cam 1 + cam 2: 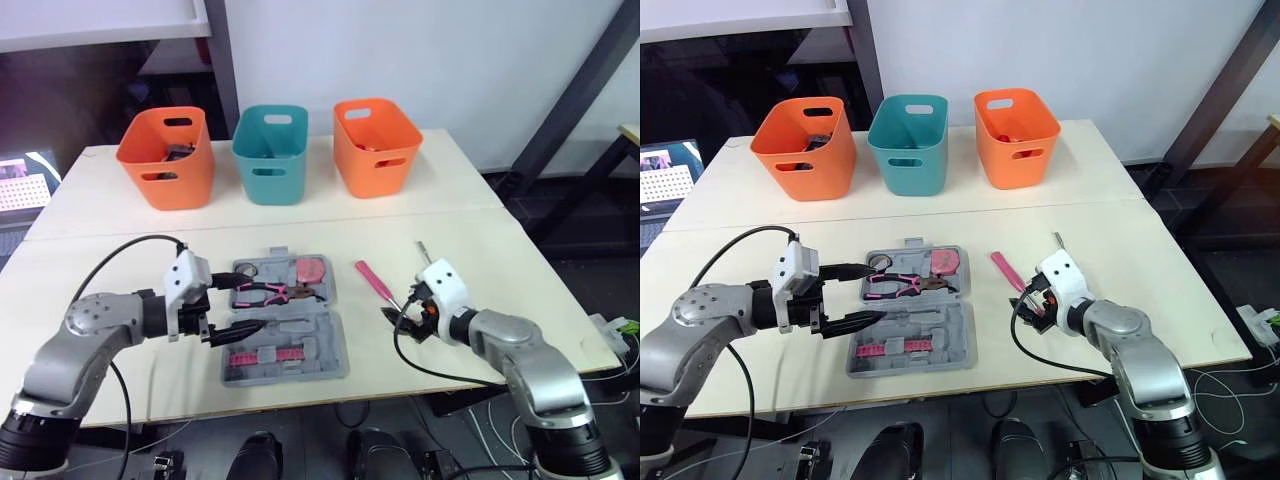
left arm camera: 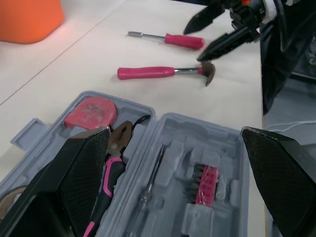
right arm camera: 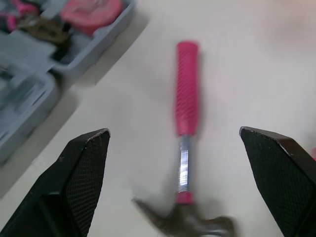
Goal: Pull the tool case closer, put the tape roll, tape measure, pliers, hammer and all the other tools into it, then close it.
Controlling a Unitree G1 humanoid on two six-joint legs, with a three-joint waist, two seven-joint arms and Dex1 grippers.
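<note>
The grey tool case [image 1: 322,352] lies open on the table in front of me. Pink-handled pliers [image 1: 268,292] and a pink tape measure [image 1: 312,270] sit in its far half, with a tape roll [image 1: 245,269] at the far left corner. Pink bits [image 2: 205,185] and a thin screwdriver [image 2: 150,187] fill the near half. My left gripper [image 1: 222,310] is open at the case's left edge, holding nothing. The pink-handled hammer [image 3: 186,89] lies right of the case, head toward my open right gripper [image 1: 405,318], which hovers just over the head. A pink screwdriver [image 2: 168,39] lies beyond it.
Three baskets stand along the back of the table: orange [image 1: 168,155], teal [image 1: 270,152] and orange [image 1: 376,145]. A lit laptop screen [image 1: 20,180] shows past the table's left side. The table's front edge [image 1: 300,400] runs close below the case.
</note>
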